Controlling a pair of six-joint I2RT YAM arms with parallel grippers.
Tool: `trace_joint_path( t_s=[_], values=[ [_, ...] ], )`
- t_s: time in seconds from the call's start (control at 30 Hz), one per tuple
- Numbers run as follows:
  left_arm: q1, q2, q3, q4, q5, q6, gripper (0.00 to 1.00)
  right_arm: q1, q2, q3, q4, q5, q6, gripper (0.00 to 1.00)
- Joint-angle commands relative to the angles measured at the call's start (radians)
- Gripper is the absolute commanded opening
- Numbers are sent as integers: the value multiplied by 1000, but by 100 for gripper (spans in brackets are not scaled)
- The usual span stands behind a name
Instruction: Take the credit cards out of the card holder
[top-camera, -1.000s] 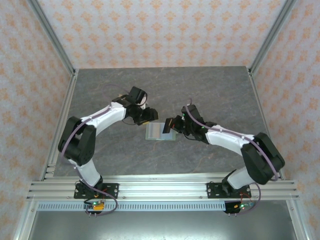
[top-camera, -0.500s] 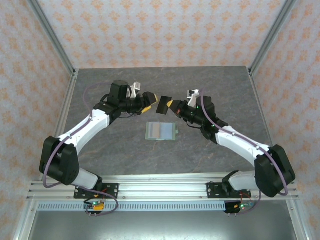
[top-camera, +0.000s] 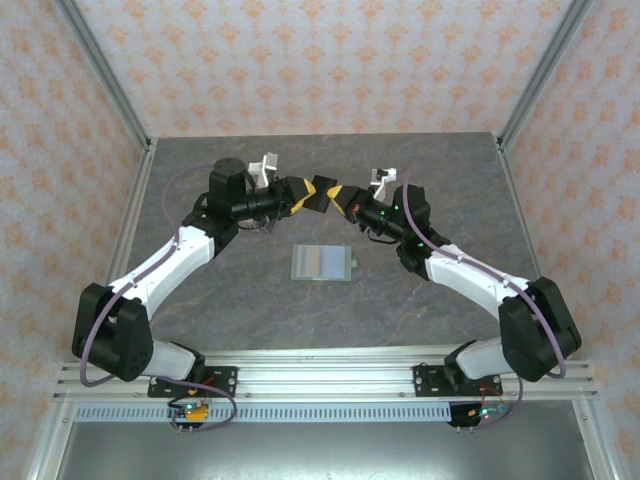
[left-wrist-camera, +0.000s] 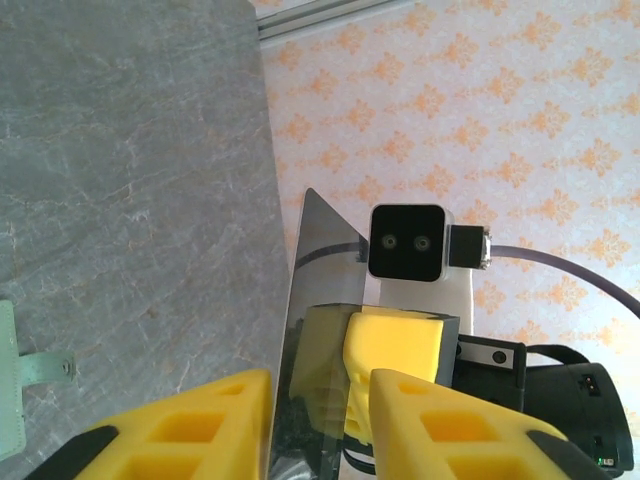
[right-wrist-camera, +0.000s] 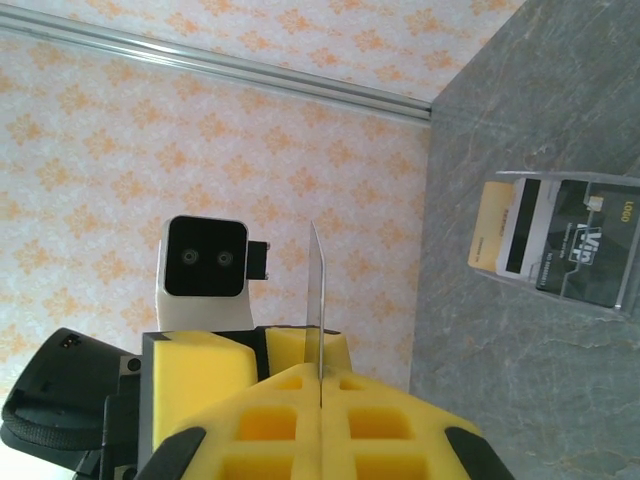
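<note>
Your right tool (top-camera: 343, 199) pinches dark card (top-camera: 325, 193) | left tool (top-camera: 304, 194) agape around it | card holder (top-camera: 322, 263) below, bench (top-camera: 330, 320) centre

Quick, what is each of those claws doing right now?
Left gripper: open, fingers either side of the card, not clamped.
Right gripper: shut on the card.

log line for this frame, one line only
right end effector: shut on dark card, aloft | left end effector: open around it | card holder: on table, cards inside
</note>
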Motion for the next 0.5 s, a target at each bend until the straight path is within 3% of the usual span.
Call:
trace_joint_path(
  t_s=[0.0,0.23,0.47],
  values=[
    [0,-33,-6,65,34,-19,29,-3,9,24,62,-12,19,3],
    [-2,-9,-5,75,62,-31,23,-4,35,29,70,-19,29,3],
    [-2,0,6,33,54,2,7,-3,54,31,51,-18,24,6]
  ],
)
